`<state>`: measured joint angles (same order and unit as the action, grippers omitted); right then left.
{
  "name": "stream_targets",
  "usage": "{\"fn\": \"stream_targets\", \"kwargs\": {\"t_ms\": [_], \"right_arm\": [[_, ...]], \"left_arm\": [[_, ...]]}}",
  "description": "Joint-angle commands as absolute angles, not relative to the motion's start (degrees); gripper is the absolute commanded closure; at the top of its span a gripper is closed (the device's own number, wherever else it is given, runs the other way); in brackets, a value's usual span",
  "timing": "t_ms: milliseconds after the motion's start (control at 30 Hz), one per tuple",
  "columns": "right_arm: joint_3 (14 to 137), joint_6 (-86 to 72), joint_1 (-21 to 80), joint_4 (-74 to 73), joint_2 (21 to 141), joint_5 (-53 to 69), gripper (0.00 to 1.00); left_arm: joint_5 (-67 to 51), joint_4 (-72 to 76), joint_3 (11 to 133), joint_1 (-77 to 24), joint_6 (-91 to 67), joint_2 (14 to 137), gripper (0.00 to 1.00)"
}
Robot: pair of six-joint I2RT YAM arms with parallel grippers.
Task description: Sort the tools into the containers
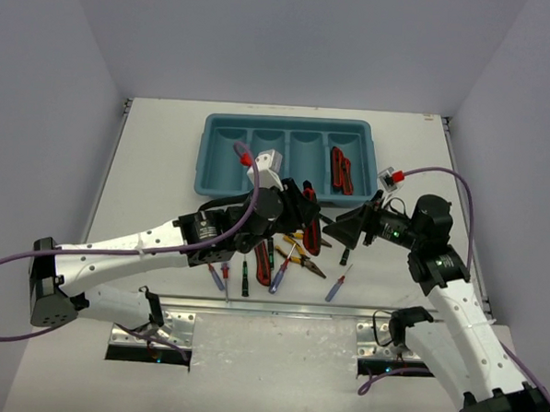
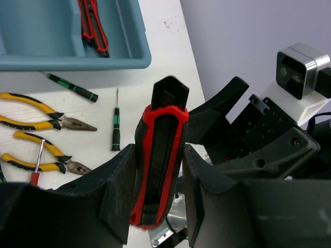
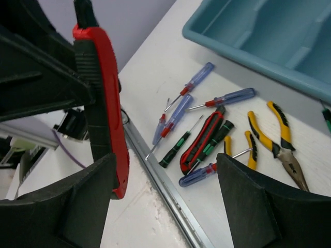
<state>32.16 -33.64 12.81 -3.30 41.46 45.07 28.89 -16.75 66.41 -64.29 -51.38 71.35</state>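
Left end effector [image 2: 160,178] pinches a red-and-black utility knife [image 2: 159,150] by its lower body, one finger on each flat side. The knife stands up with its black nose uppermost, held off the worktop [image 1: 148,162] in the stretch between the tray and the near edge. Right end effector [image 3: 165,163] faces it with jaws spread wide. The held knife stands just beside one of its fingers [image 3: 77,206]; whether they touch I cannot tell. The teal-blue tray [image 1: 204,161] sits at the middle of the far edge, and two more utility knives lie in its rightmost compartment. Loose on the worktop, between the tray and the near edge, lie two yellow-handled pliers [image 3: 282,150], blue-and-red-handled screwdrivers [image 3: 199,77], black-and-green-handled screwdrivers [image 2: 72,89] and a fourth utility knife [image 3: 201,139].
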Motion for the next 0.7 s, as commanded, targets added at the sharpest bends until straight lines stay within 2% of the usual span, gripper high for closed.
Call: {"fn": "stream_targets", "kwargs": {"t_ms": [0, 267, 400, 667], "right_arm": [[32.1, -37.9, 16.6, 10.0, 41.6, 50.8, 0.29], [33.6, -37.2, 21.0, 8.6, 42.3, 46.9, 0.36], [35.6, -34.7, 21.0, -0.1, 40.7, 34.0, 0.36], [38.5, -36.5, 21.0, -6.2, 41.2, 33.9, 0.36]], "left_arm": [[28.4, -9.6, 67.1, -63.8, -55.5, 70.9, 1.0], [28.5, -9.0, 67.0, -63.8, -56.1, 72.2, 1.0], [29.3, -9.4, 67.0, -63.8, -55.5, 72.0, 1.0], [31.3, -7.2, 64.2, -63.8, -55.1, 70.1, 1.0]]}}
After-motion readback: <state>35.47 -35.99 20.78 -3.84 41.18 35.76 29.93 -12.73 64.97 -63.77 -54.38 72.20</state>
